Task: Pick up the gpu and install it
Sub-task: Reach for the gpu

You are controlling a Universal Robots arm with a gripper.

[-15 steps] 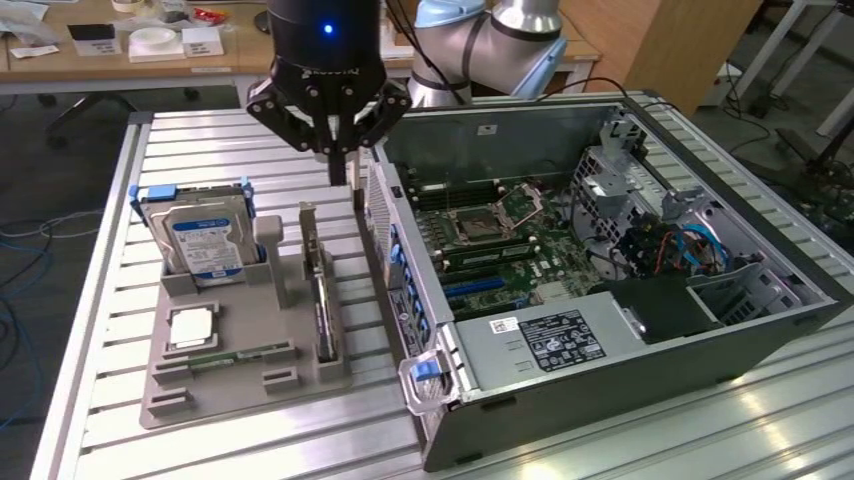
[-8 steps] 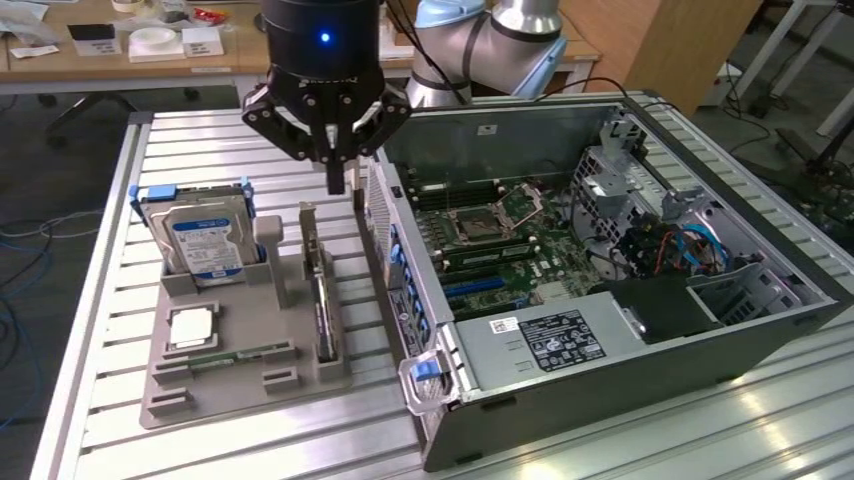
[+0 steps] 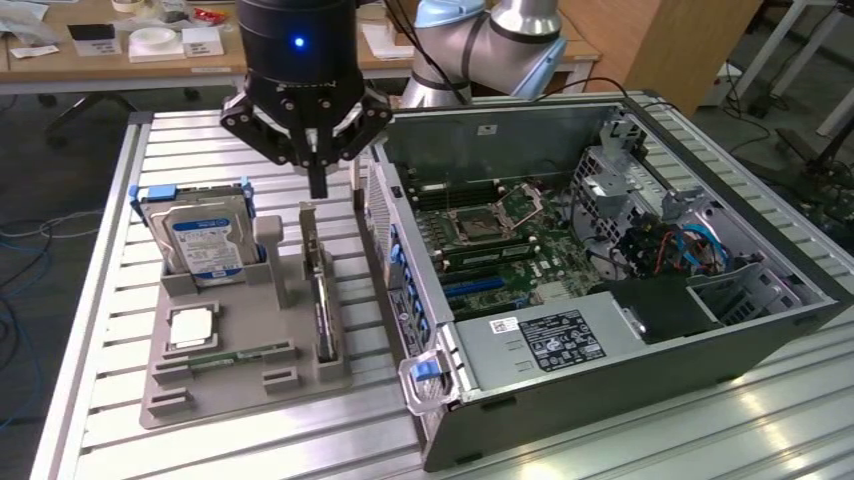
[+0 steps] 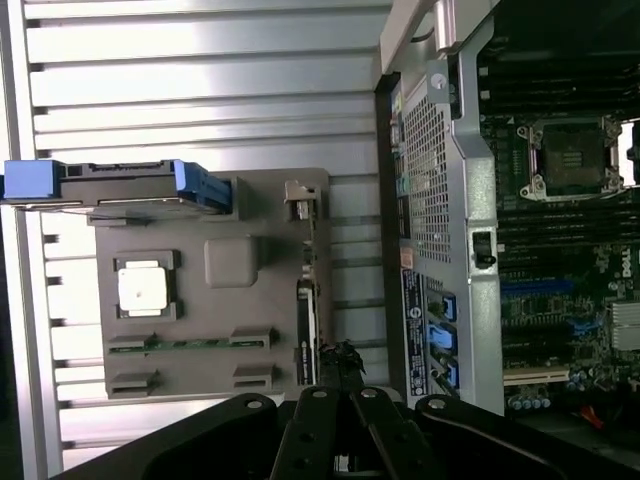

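From where I stand, the gripper (image 3: 318,188) hangs straight down off the black wrist with its fingers pressed together into one narrow point. There is nothing between them. In the wrist view the gripper (image 4: 338,372) reads the same way, pinched shut and empty.

Right under that point is the gpu (image 3: 320,300). It stands on its long edge in a slot of the gray holder (image 3: 234,385), between the hard drive side of the holder and the computer case (image 3: 601,370). The card's long axis runs from the far end, beyond the fingertips, toward the near edge of the table (image 3: 200,140), roughly parallel to the case's perforated rear panel. The gripper is therefore nearer the card's middle than its far end, with only part of the length lying toward the front of the holder. I judge there is a small gap between the tips and the card's upper edge, but I can't be sure they aren't touching. From the wrist camera the gpu (image 4: 307,320) shows as a thin dark strip, and the closed tips seem to sit slightly to its case side.

Further out on the holder are the hard drive (image 3: 200,240) with its blue rails, a processor (image 3: 191,328) and a memory stick (image 3: 227,355). The case lies open on the exterior view's right, with its motherboard (image 3: 494,240) exposed.
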